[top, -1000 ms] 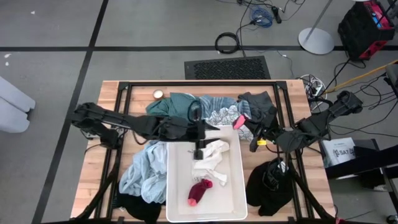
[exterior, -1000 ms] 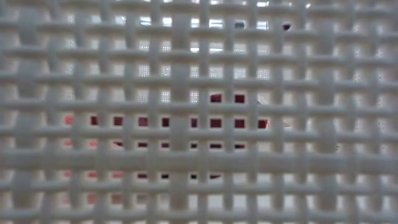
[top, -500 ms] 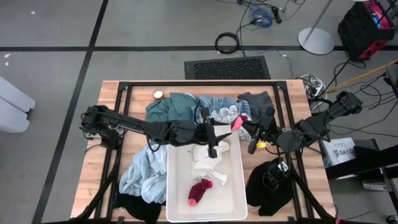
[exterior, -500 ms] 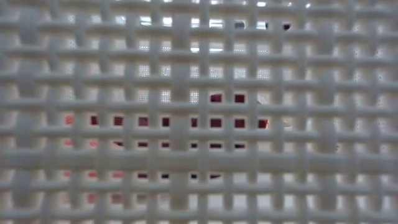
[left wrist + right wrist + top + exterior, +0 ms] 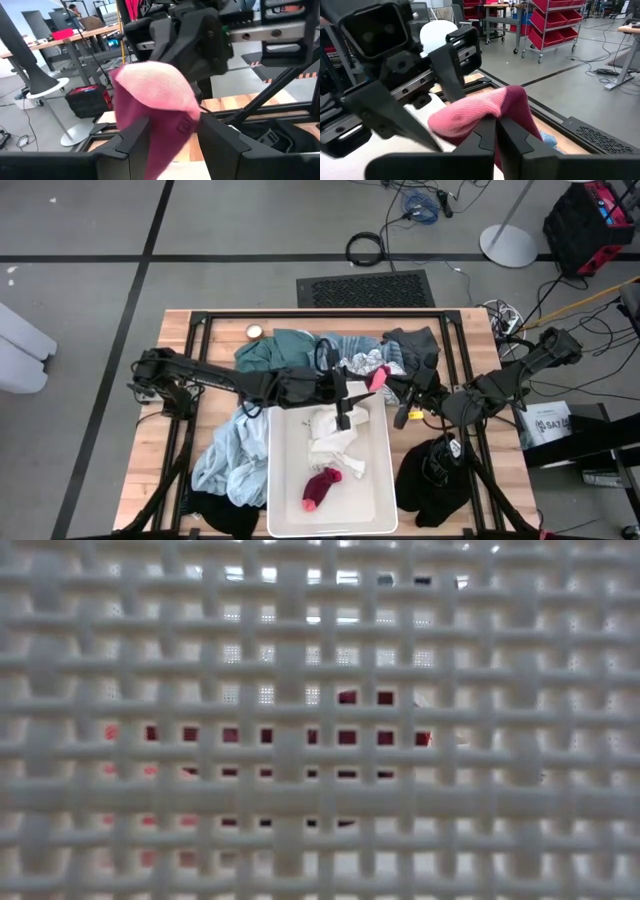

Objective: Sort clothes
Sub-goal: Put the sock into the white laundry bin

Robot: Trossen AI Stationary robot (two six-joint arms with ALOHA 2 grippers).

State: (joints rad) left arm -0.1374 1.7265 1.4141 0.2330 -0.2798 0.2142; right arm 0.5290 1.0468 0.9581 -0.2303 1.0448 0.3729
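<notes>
from my station i see the right gripper [image 5: 392,387] clenched on a pink sock [image 5: 378,376], holding it up just past the far right corner of the white bin [image 5: 372,480]. in the right wrist view the two dark fingers [image 5: 483,141] are pressed close together with the pink sock [image 5: 470,116] pinched between them, cloth bulging out above the tips. the left gripper [image 5: 352,394] faces it from the other side, right at the sock. in the left wrist view its fingers [image 5: 131,140] stand apart with the pink sock [image 5: 155,95] hanging between them; i cannot tell if the pads touch the cloth, so i call it released.

inside the bin lie a white garment [image 5: 335,436] near the middle and a magenta sock [image 5: 320,485] closer to the near end. left of the bin a light blue garment [image 5: 228,455] is heaped on the table [image 5: 155,470], touching the bin wall. at the far side sit a teal garment [image 5: 276,350], a striped garment [image 5: 351,352] and a dark grey garment [image 5: 415,345], bunched together. a black garment [image 5: 432,478] lies right of the bin, another black piece [image 5: 215,515] at the near left corner.

the low view is filled by the bin's white lattice wall [image 5: 300,740], with red bits showing through the holes.
</notes>
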